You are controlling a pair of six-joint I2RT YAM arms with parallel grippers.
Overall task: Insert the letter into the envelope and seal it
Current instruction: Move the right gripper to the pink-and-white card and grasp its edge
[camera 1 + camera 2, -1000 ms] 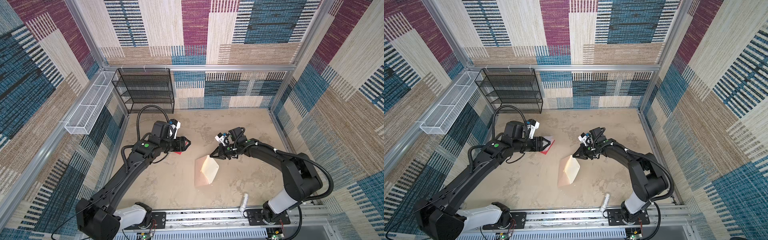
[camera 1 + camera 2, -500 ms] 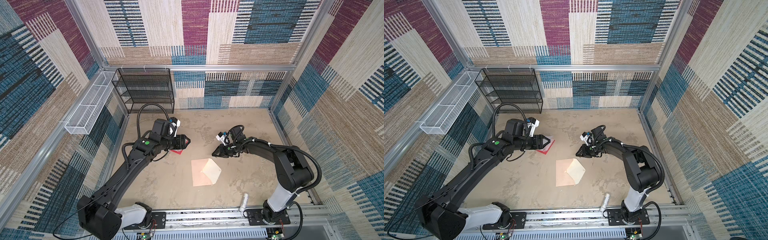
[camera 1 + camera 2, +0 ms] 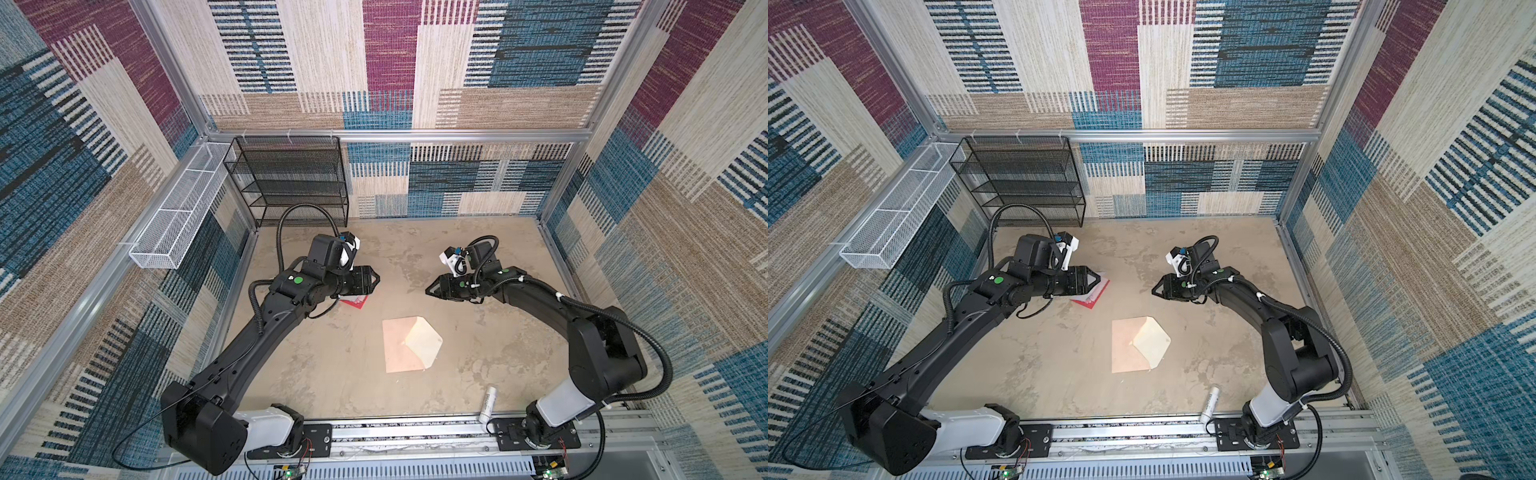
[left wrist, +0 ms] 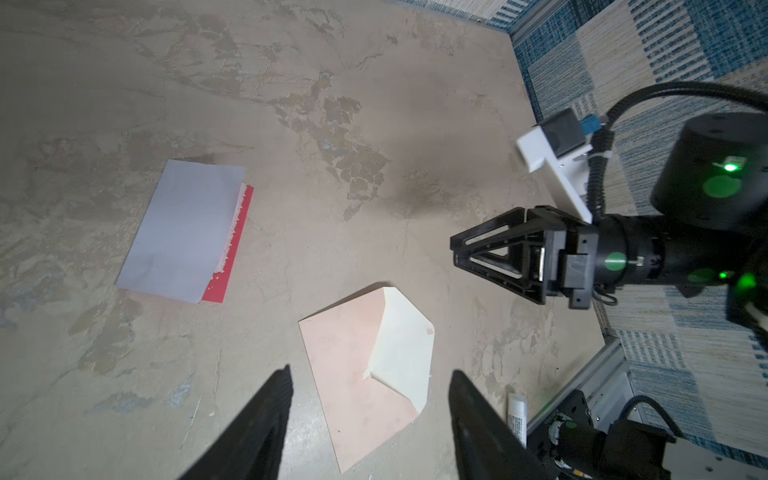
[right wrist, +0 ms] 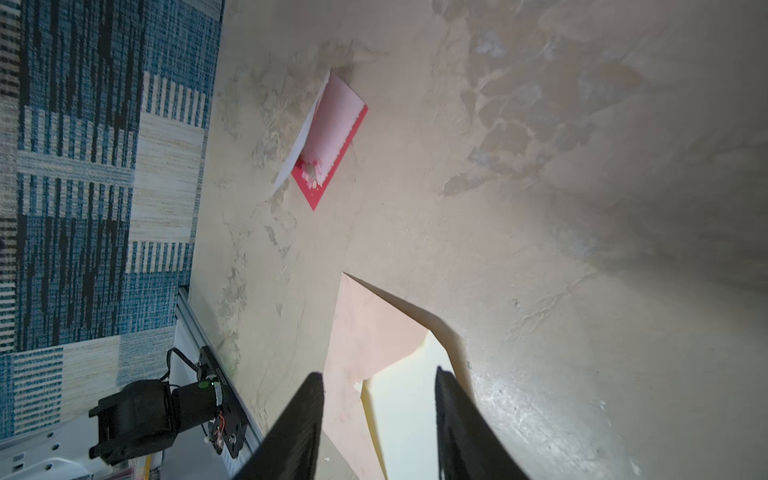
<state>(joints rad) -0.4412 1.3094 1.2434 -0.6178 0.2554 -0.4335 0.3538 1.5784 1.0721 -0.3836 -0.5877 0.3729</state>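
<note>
Envelope [image 3: 397, 347] flat, edges free, letter [image 4: 183, 232] well apart, left gripper [image 4: 370, 370] wide, right gripper [image 5: 378, 371] parted, both empty

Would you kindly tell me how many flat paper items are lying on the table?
2. The letter lies left of centre, white face up; the envelope lies centrally, nearer the front, flap open. Another could be hidden under the left arm.

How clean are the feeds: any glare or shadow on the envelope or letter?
In both top views, even light and the envelope sharp; in the left wrist view, the letter dim but crisp, a soft shadow on the table; in the right wrist view, the cream flap is clear, a shadow beside the envelope's edge.
</note>
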